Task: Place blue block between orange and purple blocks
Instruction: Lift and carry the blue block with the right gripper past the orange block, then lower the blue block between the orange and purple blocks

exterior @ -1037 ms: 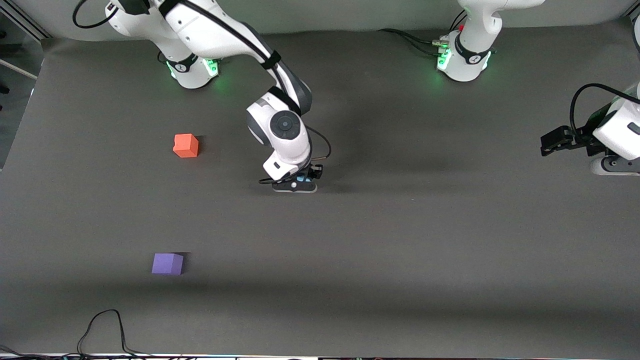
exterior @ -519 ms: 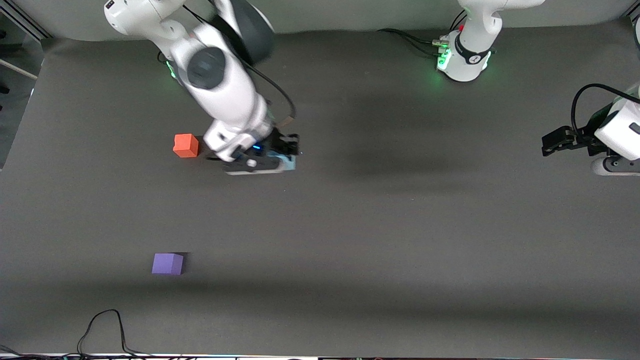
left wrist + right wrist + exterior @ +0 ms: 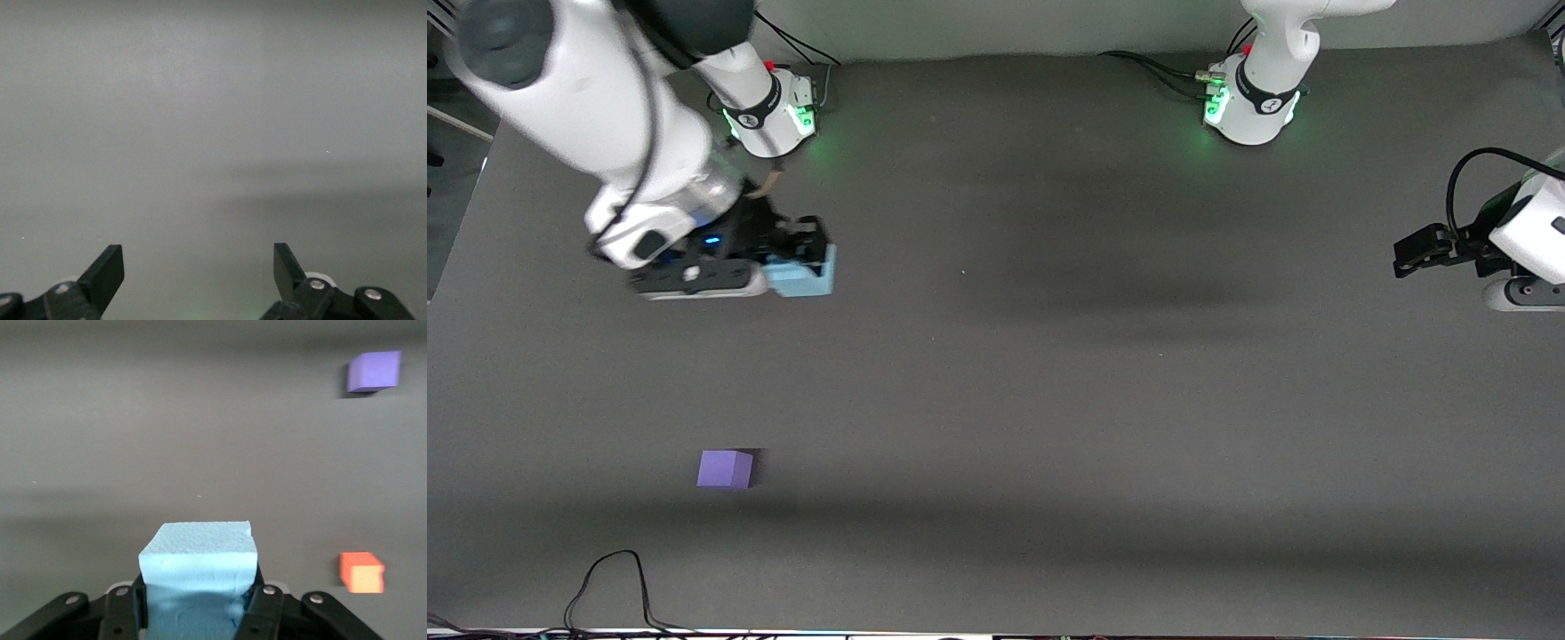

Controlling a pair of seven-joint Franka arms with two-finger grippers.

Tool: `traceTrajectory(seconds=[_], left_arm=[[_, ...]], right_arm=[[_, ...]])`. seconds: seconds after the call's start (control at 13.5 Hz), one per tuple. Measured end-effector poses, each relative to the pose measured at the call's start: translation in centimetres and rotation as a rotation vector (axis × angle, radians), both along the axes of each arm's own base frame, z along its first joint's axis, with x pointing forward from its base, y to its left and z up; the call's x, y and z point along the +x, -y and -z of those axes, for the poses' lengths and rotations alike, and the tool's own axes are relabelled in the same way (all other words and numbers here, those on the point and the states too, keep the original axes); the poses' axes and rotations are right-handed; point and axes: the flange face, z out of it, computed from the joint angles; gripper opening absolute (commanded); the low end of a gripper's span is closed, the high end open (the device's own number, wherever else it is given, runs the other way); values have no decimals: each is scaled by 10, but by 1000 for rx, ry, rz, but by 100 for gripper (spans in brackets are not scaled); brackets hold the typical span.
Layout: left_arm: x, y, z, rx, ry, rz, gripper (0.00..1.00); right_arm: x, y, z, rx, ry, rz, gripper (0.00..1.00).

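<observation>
My right gripper (image 3: 805,260) is shut on the light blue block (image 3: 807,274) and holds it up in the air over the table, near the right arm's base. In the right wrist view the blue block (image 3: 200,563) sits between the jaws of the right gripper (image 3: 198,588). The orange block (image 3: 361,572) and the purple block (image 3: 373,371) lie apart on the table below. In the front view the purple block (image 3: 725,468) lies nearer to the camera, and the right arm hides the orange block. My left gripper (image 3: 1416,251) waits open and empty at the left arm's end, also shown in the left wrist view (image 3: 197,261).
The two arm bases (image 3: 769,111) (image 3: 1254,107) stand at the table's back edge. A black cable (image 3: 614,578) loops on the table close to the front camera. The dark grey table (image 3: 1049,400) carries nothing else in view.
My right arm has lifted the blue block and swung it from the table's middle toward the right arm's base. It now covers the orange block in the front view. The left arm has not moved.
</observation>
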Motion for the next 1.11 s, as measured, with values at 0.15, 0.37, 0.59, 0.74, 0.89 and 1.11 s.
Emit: traceTrajectory(seconds=[0.15, 0.37, 0.59, 0.74, 0.89, 1.11], left_arm=[[0, 0, 0, 0, 0, 0, 100], [0, 0, 0, 0, -1, 0, 100], [0, 0, 0, 0, -1, 0, 100], [0, 0, -1, 0, 3, 0, 100], [1, 0, -2, 0, 8, 0, 100], [1, 0, -2, 0, 9, -1, 100]], right_arm=[[10, 66, -9, -1, -23, -17, 53], [2, 158, -25, 4, -37, -37, 53], [-17, 204, -18, 1, -56, -55, 53], [-15, 233, 10, 5, -56, -49, 53], [-8, 246, 54, 4, -43, -29, 53], [0, 244, 136, -3, -32, -15, 53]])
